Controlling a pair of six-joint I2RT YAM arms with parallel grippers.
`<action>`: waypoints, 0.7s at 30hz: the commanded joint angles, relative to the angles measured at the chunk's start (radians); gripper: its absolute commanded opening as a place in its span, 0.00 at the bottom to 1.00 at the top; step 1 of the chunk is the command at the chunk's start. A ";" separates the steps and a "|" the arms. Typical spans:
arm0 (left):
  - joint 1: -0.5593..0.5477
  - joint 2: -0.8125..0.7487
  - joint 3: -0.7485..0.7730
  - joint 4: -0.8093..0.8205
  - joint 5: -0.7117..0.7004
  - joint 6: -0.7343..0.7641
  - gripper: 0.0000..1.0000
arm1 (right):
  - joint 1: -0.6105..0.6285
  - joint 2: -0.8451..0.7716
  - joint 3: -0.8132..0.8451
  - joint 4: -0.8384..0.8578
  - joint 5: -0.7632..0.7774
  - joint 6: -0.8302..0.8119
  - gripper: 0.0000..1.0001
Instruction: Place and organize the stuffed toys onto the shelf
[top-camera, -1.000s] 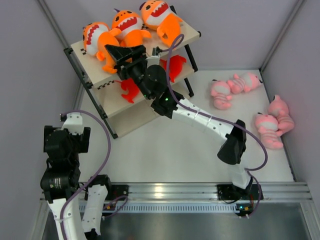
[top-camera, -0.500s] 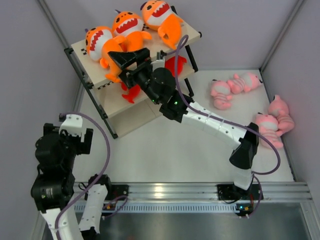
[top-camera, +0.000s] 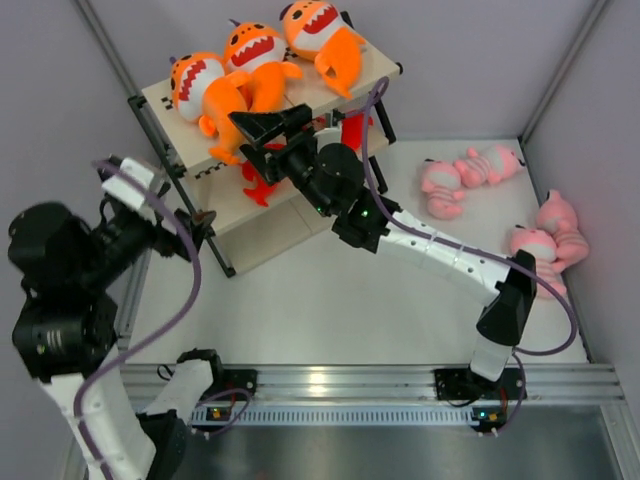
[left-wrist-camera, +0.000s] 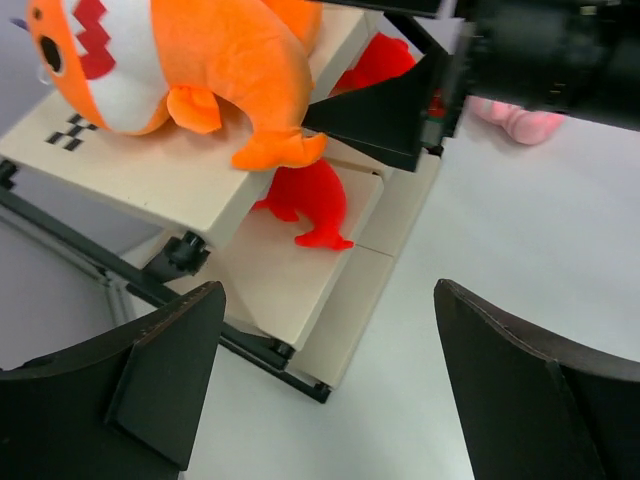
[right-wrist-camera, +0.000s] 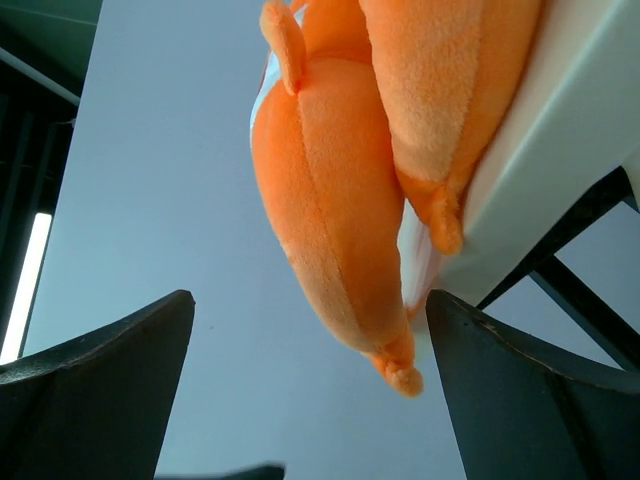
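From above, your shelf (top-camera: 378, 66) stood at the far left of the table (top-camera: 330, 290), with three orange sharks (top-camera: 255, 50) lying on its top board and red sharks (top-camera: 262, 178) on the board below. Four pink plush animals (top-camera: 440, 190) lay on the table at the far right, well apart from both arms. Your right gripper (top-camera: 272, 135) sat at the front edge of the top board, jaws spread and empty, just beside the leftmost shark (top-camera: 200, 90). Your left gripper (top-camera: 196, 222) hung near the shelf's front left corner. In the left wrist view its fingers (left-wrist-camera: 170, 360) were wide apart with nothing between them. It looked down on that shark, whose tail overhung the board edge, and the right gripper was close behind it. In the right wrist view the spread jaws looked up at the shark's underside bulging past the board. The hazard here, as I judge it, was that overhang. A careless lift or pull-back of the right jaws could have snagged the tail and dragged the shark off. With both arms crowding the same corner, a left reach could also have struck the right wrist or nudged the frame.
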 joint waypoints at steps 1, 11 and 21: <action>-0.001 0.121 0.020 0.096 0.081 -0.047 0.93 | 0.004 -0.093 -0.053 0.044 0.014 -0.001 0.99; 0.000 0.151 0.053 0.114 -0.079 -0.041 0.96 | 0.036 -0.412 -0.379 -0.021 -0.070 -0.259 0.99; -0.001 0.083 -0.041 0.096 -0.254 -0.033 0.99 | -0.109 -0.948 -0.663 -0.794 0.161 -0.701 0.99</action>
